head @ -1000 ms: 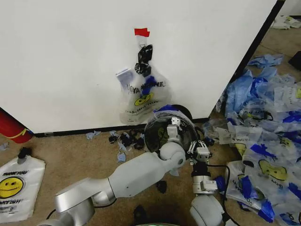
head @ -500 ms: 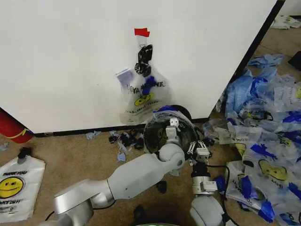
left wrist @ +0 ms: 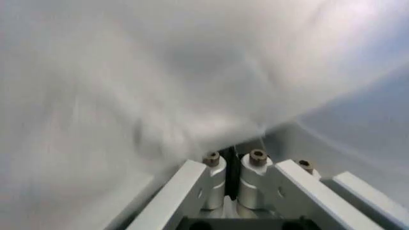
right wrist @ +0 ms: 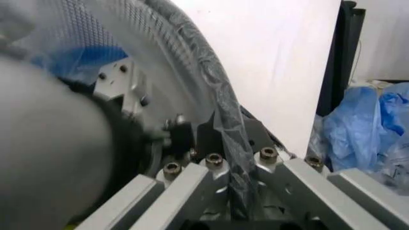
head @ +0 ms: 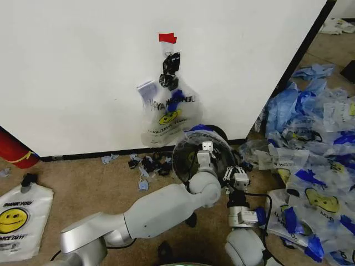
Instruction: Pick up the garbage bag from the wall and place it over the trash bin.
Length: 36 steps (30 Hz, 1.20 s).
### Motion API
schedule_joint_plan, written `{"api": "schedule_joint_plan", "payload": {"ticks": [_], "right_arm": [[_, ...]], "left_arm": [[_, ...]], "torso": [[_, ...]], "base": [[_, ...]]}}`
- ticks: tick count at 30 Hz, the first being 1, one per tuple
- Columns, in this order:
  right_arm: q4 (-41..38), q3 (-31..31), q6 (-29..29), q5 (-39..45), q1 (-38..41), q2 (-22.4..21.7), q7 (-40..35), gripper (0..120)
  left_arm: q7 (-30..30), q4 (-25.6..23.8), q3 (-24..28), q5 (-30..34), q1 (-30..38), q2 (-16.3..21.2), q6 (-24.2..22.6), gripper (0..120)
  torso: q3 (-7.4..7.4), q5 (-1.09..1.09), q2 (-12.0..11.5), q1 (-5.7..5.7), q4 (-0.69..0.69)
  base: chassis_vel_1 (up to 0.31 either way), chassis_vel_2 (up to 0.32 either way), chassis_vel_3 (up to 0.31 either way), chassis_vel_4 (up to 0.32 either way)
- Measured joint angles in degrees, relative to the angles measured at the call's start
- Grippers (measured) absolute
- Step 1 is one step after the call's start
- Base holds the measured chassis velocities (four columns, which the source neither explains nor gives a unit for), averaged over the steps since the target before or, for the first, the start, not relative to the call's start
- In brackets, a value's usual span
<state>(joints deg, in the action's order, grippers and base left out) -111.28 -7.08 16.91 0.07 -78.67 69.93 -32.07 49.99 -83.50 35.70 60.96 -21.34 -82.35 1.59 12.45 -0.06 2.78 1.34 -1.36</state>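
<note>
The wall (head: 83, 77) carries a red tape piece (head: 167, 37); just below it hangs a clear bag (head: 168, 113) with a yellow smiley and reversed dark lettering. At the wall's foot stands the trash bin (head: 191, 152), the garbage bag (right wrist: 191, 76) draped over its rim. The left gripper (left wrist: 234, 165), at the bin's mouth, is clenched with film against it. The right gripper (right wrist: 238, 165), at the bin's near rim, pinches film. Left of the bin lies a white bag (head: 19, 221) printed "THANK YOU".
</note>
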Motion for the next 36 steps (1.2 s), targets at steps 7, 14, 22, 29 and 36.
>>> {"api": "schedule_joint_plan", "payload": {"ticks": [7,14,22,29,36], "right_arm": [[-0.3,0.3,0.2,-0.6,-0.4,0.3,0.4,0],[0.0,0.0,0.1,0.0,0.3,0.1,0.4,0],[-0.4,0.1,-0.1,0.3,0.5,-0.1,0.5,0],[-1.0,0.1,-0.2,0.4,0.2,-0.4,0.7,0],[-1.7,0.3,-0.2,0.3,-0.1,-0.1,1.1,0]], "left_arm": [[0.0,0.5,-0.3,-0.6,0.1,0.4,0.4,0],[-0.3,-1.6,1.2,-1.0,-1.7,2.6,-0.3,0],[-0.7,-2.2,3.2,-2.5,-3.9,4.3,-1.1,0],[-1.3,-1.1,3.7,-3.2,-4.7,4.0,-0.9,0],[-1.3,0.5,1.8,-2.6,-2.2,2.9,-0.5,0]], "torso": [[0.0,-0.01,0.0,0.0,0.01],[0.0,0.0,0.0,0.0,0.01],[0.0,0.0,0.0,0.0,0.01],[0.0,0.0,0.0,0.0,0.01],[0.0,0.0,0.0,0.0,0.01]], "base": [[0.0,0.0,0.0,0.0],[0.0,0.0,0.0,0.0],[0.0,0.0,0.0,0.0],[0.0,0.0,0.0,0.0],[0.0,0.0,0.0,0.0]]}}
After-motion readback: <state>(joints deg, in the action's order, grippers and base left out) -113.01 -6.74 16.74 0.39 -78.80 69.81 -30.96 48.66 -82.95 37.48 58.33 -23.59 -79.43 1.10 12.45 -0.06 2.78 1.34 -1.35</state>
